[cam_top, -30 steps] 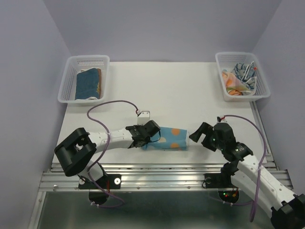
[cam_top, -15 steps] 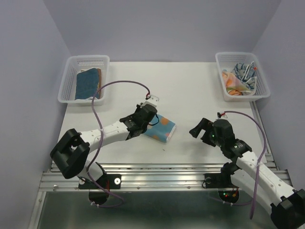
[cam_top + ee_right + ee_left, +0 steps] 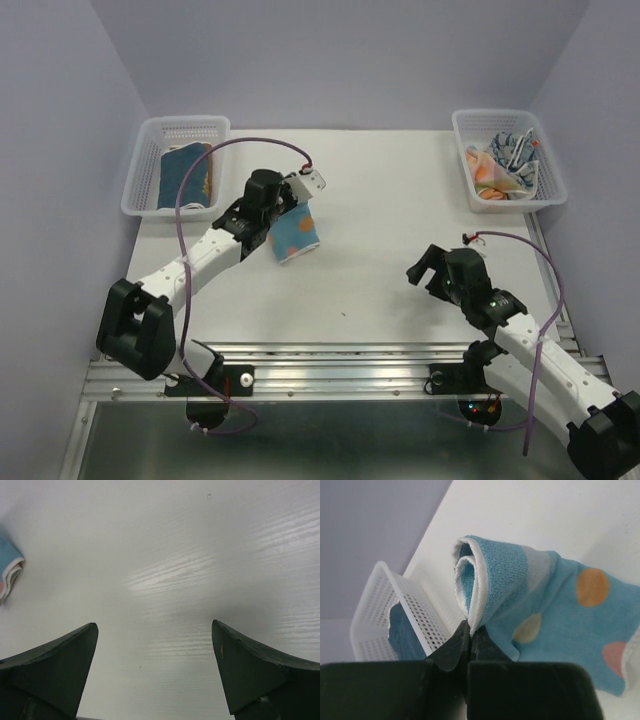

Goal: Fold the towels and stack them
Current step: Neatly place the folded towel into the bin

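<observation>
My left gripper [image 3: 272, 222] is shut on a folded blue towel with coloured polka dots [image 3: 293, 232] and holds it above the table, to the right of the left basket. In the left wrist view the gripper [image 3: 469, 628] pinches the towel's [image 3: 555, 610] folded white-edged corner. Folded towels [image 3: 185, 175], dark blue on top with an orange edge, lie in the left white mesh basket [image 3: 177, 128]. Crumpled patterned towels [image 3: 505, 165] lie in the right basket [image 3: 500, 119]. My right gripper [image 3: 424, 272] is open and empty above bare table; its view [image 3: 155, 630] shows the blue towel's edge [image 3: 9, 575] at far left.
The left basket [image 3: 372, 625] sits close beyond the held towel in the left wrist view. Grey walls close the table on three sides. A metal rail [image 3: 330, 380] runs along the near edge by the arm bases.
My left gripper has lifted the blue polka-dot towel from the near middle of the table and carried it back and left toward the left basket. The right gripper has stayed open, shifting slightly.
</observation>
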`<control>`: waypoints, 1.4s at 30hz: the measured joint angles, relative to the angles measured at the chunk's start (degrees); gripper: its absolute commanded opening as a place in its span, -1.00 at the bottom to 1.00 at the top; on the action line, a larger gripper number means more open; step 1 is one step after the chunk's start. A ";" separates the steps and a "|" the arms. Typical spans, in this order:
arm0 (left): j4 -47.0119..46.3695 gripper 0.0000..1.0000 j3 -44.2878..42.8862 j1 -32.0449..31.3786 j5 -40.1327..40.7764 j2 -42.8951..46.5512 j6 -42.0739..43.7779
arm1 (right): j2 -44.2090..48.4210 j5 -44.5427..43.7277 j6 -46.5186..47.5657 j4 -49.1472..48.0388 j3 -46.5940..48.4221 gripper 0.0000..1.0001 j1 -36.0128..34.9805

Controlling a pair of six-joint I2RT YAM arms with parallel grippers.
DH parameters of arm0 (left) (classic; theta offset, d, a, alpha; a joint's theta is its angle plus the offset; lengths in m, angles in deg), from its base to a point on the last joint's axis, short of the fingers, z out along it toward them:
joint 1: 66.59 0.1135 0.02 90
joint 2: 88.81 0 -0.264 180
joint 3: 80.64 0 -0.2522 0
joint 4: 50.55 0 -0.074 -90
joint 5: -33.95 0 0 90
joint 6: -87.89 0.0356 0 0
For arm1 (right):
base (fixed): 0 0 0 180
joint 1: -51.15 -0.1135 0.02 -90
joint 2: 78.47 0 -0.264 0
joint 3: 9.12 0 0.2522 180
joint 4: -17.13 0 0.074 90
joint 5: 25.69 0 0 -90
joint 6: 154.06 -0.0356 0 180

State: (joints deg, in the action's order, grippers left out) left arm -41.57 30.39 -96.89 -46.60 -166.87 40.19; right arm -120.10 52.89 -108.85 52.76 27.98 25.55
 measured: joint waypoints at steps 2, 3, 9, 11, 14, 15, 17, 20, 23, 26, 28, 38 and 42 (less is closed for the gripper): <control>1.55 -1.00 -3.65 1.51 -3.08 -2.91 3.08 | 0.20 -1.97 -0.04 0.46 0.39 1.00 0.00; 2.56 -1.00 -5.88 2.16 -4.81 -4.46 5.11 | 0.37 -2.80 -0.07 0.57 0.48 1.00 0.00; 13.62 -1.00 -19.98 4.70 -9.20 -12.00 18.95 | 0.72 -7.17 -0.66 2.95 1.55 1.00 0.00; 18.84 -1.00 -23.08 5.33 -9.51 -13.03 23.23 | 0.83 -9.03 -1.16 4.26 1.92 1.00 0.00; 24.90 -1.00 -24.48 6.60 -10.27 -13.11 27.54 | 1.05 -11.23 -1.90 5.86 2.47 1.00 0.00; 27.12 -1.00 -24.44 7.30 -10.38 -12.79 29.14 | 1.05 -12.00 -2.12 6.29 2.71 1.00 0.00; 29.94 -1.00 -23.28 8.35 -10.38 -11.72 32.13 | 0.87 -13.00 -2.40 6.95 3.19 1.00 0.00; 32.70 -1.00 -18.60 10.86 -10.69 -6.21 36.24 | -0.20 -14.23 -2.73 8.17 4.31 1.00 0.00; 36.57 -1.00 -17.29 14.36 -12.52 -0.48 39.63 | -1.79 -14.82 -3.02 9.01 5.62 1.00 0.00; 34.42 -1.00 -12.92 18.23 -12.44 7.15 42.42 | -2.73 -15.19 -3.04 9.25 6.36 1.00 0.00; 34.53 -1.00 -8.98 21.00 -12.24 12.00 44.63 | -3.48 -15.41 -3.06 9.44 6.86 1.00 0.00; 26.38 -1.00 -2.67 37.00 -15.45 15.91 50.97 | -8.13 -16.24 -3.06 8.57 8.90 1.00 0.00; 15.32 -1.00 0.48 40.35 -16.28 11.43 52.33 | -9.92 -16.24 -3.08 8.33 8.98 1.00 0.00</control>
State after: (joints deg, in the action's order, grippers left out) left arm -26.25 30.88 -56.55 -62.88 -155.44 92.52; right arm -130.02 36.65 -111.93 61.09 36.96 25.55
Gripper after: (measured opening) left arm 0.041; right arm 0.999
